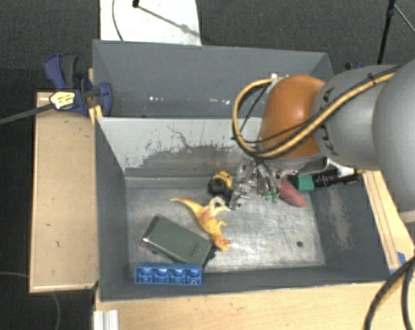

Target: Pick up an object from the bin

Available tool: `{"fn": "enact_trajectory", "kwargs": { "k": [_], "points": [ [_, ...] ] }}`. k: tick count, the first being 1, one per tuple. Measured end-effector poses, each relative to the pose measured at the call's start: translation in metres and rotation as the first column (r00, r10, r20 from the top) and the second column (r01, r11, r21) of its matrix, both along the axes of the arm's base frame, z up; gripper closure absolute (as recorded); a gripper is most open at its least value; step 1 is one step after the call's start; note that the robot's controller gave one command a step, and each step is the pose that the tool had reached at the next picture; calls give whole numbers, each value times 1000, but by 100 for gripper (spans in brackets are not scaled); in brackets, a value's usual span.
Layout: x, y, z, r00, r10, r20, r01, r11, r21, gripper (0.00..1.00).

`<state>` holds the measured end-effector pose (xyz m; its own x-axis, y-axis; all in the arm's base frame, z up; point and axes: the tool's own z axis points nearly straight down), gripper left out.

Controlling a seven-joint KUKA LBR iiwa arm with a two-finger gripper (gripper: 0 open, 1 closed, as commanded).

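Robotics lab test cell. Industrial arm [383, 115] with orange wrist cover [293, 112] and looped cables [240, 112] over a scuffed grey metal bin [194, 74] of props: yellow toy dinosaur [207, 215], blue building brick [167, 275]. Dark carpet [29, 19], loose floor cable [15, 118].

Bin [125, 205]: showing plain grey, with pale scuffs streaking its floor.
Toy dinosaur [209, 218], centre: glowing yellow-orange.
Flat case [174, 240], seven o'clock: looking dark grey, perhaps greenish.
Brick [167, 275], seven o'clock, at the wall: showing bright blue.
Small round thing [221, 182], twelve o'clock: wearing black and yellow.
Wrist cover [293, 115]: shining orange.
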<state>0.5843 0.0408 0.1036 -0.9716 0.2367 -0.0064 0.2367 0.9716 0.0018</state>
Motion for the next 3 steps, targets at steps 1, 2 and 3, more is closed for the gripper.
{"fn": "enact_trajectory", "kwargs": {
  "k": [1, 2, 3],
  "points": [
    [2, 7, 12, 984, 180, 0, -180, 984, -3, 100],
    [-4, 15, 19, 939, 345, 0, -345, 939, -2, 100],
    [-8, 39, 105, 939, 343, -4, -343, 939, 0, 100]
  ]
}}
